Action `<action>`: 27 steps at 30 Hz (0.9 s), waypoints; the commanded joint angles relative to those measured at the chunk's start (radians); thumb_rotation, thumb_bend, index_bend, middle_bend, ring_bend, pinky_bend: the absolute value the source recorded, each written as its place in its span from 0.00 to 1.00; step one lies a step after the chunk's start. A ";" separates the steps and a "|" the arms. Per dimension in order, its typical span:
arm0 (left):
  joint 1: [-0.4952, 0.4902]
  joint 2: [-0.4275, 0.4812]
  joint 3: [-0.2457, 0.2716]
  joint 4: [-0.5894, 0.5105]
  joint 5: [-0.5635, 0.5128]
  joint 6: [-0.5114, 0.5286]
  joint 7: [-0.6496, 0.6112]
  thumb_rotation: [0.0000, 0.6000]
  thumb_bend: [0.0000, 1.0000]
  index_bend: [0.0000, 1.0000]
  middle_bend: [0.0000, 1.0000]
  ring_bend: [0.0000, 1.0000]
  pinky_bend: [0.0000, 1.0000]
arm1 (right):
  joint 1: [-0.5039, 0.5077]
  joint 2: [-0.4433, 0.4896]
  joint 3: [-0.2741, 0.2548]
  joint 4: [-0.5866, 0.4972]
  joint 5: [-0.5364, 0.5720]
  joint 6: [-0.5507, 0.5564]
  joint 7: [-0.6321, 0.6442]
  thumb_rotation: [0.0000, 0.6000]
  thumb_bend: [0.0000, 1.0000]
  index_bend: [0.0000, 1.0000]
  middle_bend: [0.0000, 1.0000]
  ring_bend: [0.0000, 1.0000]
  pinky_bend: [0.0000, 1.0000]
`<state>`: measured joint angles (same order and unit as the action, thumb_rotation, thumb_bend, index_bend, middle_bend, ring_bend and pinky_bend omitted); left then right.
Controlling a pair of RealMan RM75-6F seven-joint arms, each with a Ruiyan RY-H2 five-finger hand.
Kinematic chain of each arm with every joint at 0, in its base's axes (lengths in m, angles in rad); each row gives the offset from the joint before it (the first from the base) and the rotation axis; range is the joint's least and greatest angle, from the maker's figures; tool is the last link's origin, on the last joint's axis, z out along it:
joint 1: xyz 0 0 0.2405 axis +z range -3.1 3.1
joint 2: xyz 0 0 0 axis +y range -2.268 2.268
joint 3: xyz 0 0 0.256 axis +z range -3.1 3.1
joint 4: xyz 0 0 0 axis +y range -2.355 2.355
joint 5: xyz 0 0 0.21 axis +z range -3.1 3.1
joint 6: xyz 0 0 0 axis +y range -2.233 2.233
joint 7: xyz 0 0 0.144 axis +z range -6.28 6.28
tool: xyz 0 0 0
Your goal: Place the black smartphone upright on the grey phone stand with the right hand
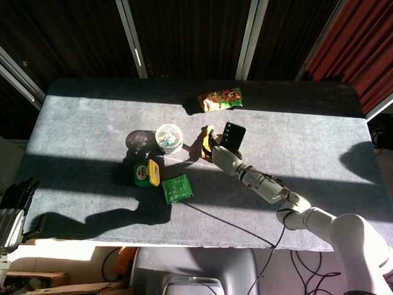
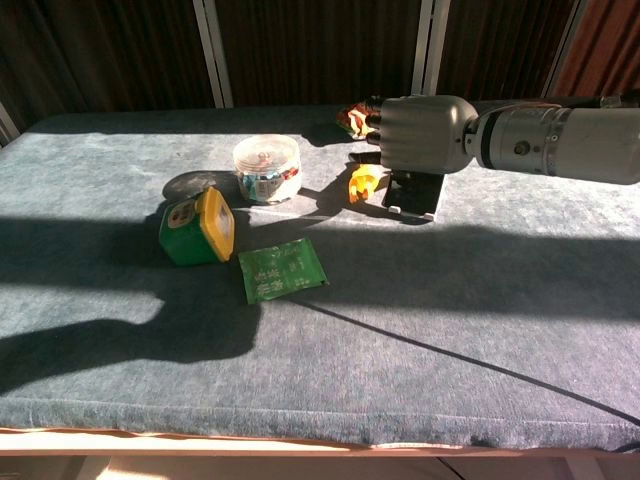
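Right hand (image 1: 221,153), reaching in from the near right edge of the table (image 1: 80,117): back of the palm turned toward the chest camera, fingers pointing away toward the black smartphone (image 1: 233,134). From overhead the fingertips lie against the phone's lower left side; whether they clasp it or merely touch it cannot be told, since the palm hides the contact from the front.

Black smartphone: stands upright near the table's middle, leaning back slightly, directly behind the right hand and partly above it in the head view. From the chest camera only its lower part (image 2: 418,192) shows under the palm.

Grey phone stand (image 2: 410,212): a pale edge visible at the phone's foot, below the hand; the rest is hidden.

Yellow toy figure (image 1: 207,140): just to the left of the hand, close against the fingers.

Clear round tub (image 1: 169,137): further left, with mixed contents, beside its own dark round shadow.

Green box with a yellow lid (image 1: 147,173): nearer the front edge, lid closed.

Green sachet (image 1: 177,188): flat on the cloth, just right of the box.

Snack packet (image 1: 220,98): toward the far edge, well apart from the phone.

Left hand (image 1: 13,203): off the table at the near left corner, fingers apart, holding nothing.
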<state>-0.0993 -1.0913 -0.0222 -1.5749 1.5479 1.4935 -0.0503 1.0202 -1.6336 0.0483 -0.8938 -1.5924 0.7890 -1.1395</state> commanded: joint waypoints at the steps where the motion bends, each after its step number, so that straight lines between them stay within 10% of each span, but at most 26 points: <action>1: 0.001 0.001 -0.001 0.000 -0.002 0.000 -0.002 1.00 0.40 0.00 0.00 0.00 0.00 | -0.019 0.023 0.022 -0.056 0.014 0.053 0.007 1.00 0.32 0.04 0.31 0.21 0.28; 9: 0.009 0.003 -0.004 0.000 -0.001 0.020 -0.011 1.00 0.40 0.00 0.00 0.00 0.00 | -0.207 0.140 0.064 -0.404 0.074 0.350 0.215 1.00 0.27 0.00 0.16 0.09 0.19; 16: 0.018 -0.002 -0.006 -0.001 -0.005 0.035 0.004 1.00 0.40 0.00 0.00 0.00 0.00 | -0.515 0.263 -0.012 -0.722 0.108 0.701 0.331 1.00 0.27 0.00 0.04 0.00 0.07; 27: 0.020 -0.026 -0.004 0.000 0.009 0.044 0.051 1.00 0.40 0.00 0.00 0.00 0.00 | -0.776 0.322 -0.117 -0.579 0.197 0.755 0.905 1.00 0.27 0.00 0.00 0.00 0.00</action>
<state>-0.0785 -1.1134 -0.0277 -1.5732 1.5542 1.5397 -0.0076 0.3288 -1.3560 -0.0228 -1.5292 -1.4471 1.5651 -0.3677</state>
